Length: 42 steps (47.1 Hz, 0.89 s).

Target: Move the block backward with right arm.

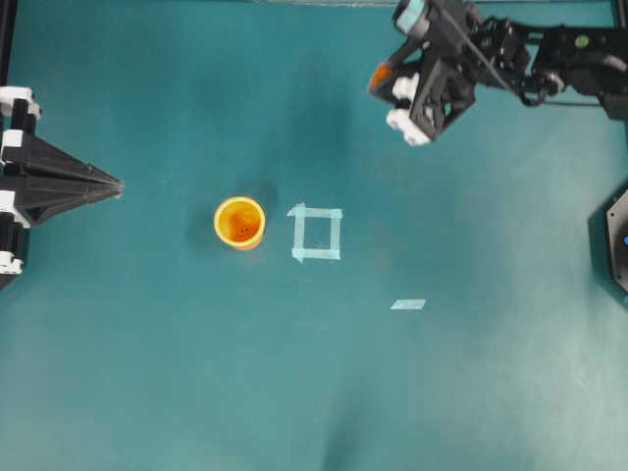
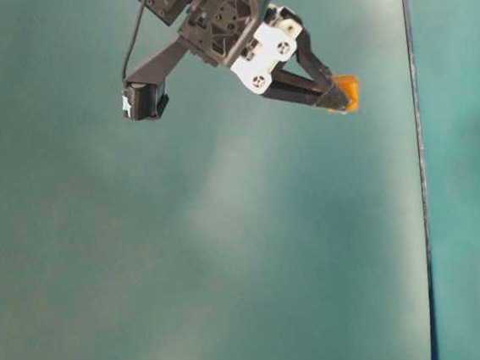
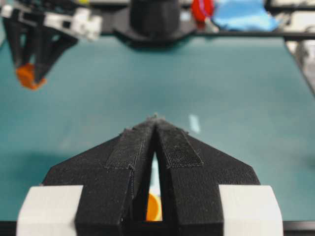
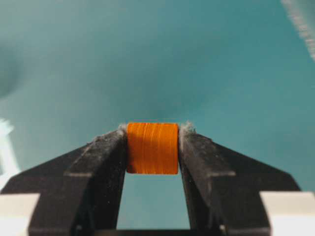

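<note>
The block point(image 4: 152, 148), a small orange cube, is clamped between the fingertips of my right gripper point(image 4: 153, 147). In the overhead view the right gripper point(image 1: 379, 78) is at the back of the table, right of centre, with the block point(image 1: 381, 74) at its tips. The table-level view shows the block point(image 2: 346, 93) held in the air above the teal surface, and the left wrist view catches the block point(image 3: 27, 76) far off at upper left. My left gripper point(image 1: 118, 184) rests at the left edge, its pointed fingers pressed together on nothing.
A yellow-orange cup point(image 1: 239, 222) stands upright left of centre. Beside it on the right is a pale tape square outline point(image 1: 317, 234). A short strip of pale tape point(image 1: 408, 304) lies further right and nearer the front. A black base point(image 1: 616, 240) sits at the right edge.
</note>
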Available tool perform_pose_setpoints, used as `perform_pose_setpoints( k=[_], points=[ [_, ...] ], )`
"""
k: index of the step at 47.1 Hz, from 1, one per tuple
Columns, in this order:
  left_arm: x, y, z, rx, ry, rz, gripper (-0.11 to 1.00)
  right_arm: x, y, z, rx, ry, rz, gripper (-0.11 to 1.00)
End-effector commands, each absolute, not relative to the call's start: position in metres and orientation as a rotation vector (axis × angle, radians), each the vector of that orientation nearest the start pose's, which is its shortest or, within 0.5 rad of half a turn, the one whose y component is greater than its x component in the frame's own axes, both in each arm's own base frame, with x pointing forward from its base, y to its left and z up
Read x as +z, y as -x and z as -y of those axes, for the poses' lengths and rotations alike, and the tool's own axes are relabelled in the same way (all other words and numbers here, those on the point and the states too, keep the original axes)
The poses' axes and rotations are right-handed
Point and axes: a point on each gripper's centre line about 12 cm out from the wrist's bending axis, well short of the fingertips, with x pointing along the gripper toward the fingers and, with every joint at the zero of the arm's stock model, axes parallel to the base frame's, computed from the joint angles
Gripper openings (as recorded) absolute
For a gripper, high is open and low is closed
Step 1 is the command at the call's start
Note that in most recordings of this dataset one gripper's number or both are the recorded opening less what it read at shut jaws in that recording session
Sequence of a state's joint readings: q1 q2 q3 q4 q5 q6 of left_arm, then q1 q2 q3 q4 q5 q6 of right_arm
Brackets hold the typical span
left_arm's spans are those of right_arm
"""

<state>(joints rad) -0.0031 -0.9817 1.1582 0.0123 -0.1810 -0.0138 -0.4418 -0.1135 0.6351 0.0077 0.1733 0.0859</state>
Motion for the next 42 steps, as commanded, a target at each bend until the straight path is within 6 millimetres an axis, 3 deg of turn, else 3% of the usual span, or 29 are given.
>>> perform_pose_setpoints(
  k=[1,23,42],
  points=[
    [0.305,-0.199,0.001,-0.006,0.0,0.04,0.0,0.222,-0.341,0.174,-0.481,-0.232,-0.62,0.41],
    [0.304,-0.199,0.001,-0.006,0.0,0.038,0.0,0.226,-0.324,0.223,-0.604,-0.253,-0.598,0.41],
    [0.304,-0.199,0.001,-0.004,-0.001,0.038,0.0,0.222,-0.325,0.23,-0.616,-0.259,-0.605,0.41]
  ],
)
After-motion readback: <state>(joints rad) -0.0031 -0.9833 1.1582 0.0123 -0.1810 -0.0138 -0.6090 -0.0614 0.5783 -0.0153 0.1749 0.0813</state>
